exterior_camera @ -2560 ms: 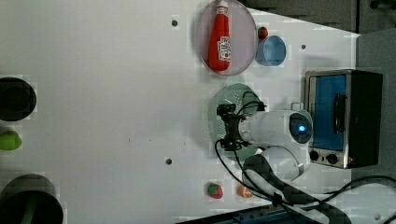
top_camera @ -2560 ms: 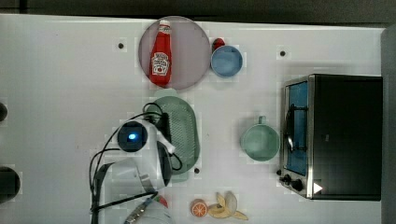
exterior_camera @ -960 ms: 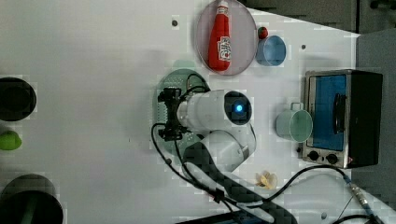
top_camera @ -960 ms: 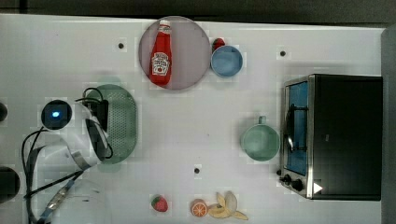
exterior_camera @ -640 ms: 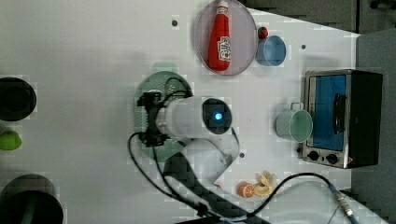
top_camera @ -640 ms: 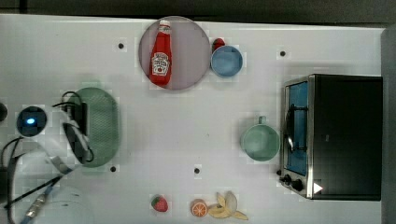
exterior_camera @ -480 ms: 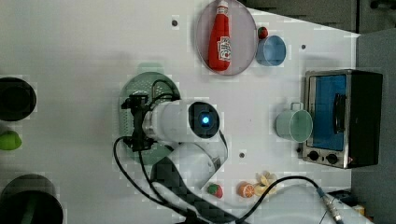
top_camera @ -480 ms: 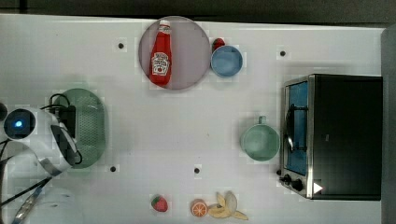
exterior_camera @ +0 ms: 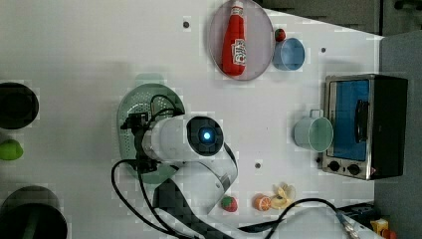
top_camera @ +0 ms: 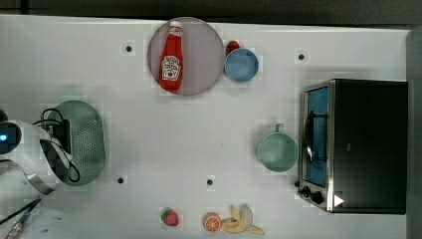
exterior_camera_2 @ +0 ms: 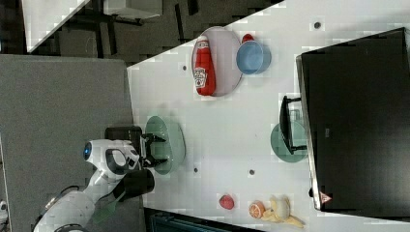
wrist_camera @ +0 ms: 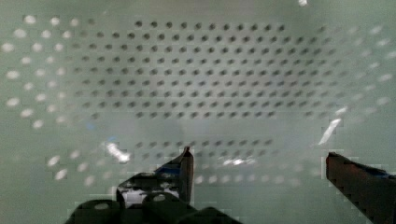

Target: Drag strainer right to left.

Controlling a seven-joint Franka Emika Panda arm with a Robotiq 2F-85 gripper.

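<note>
I see the strainer (top_camera: pixel 84 142) sitting on the table at the top view's left. Its long side runs up and down in the top view, open side up. There is a good stretch of table left past it on that side, and lots of bare white table toward the green mug (top_camera: pixel 276 152). My gripper (wrist_camera: pixel 257 161) is down inside the strainer, fingers (wrist_camera: pixel 186 165) spread wide, holding nothing. Up close, the wrist view shows the tiny holes.
</note>
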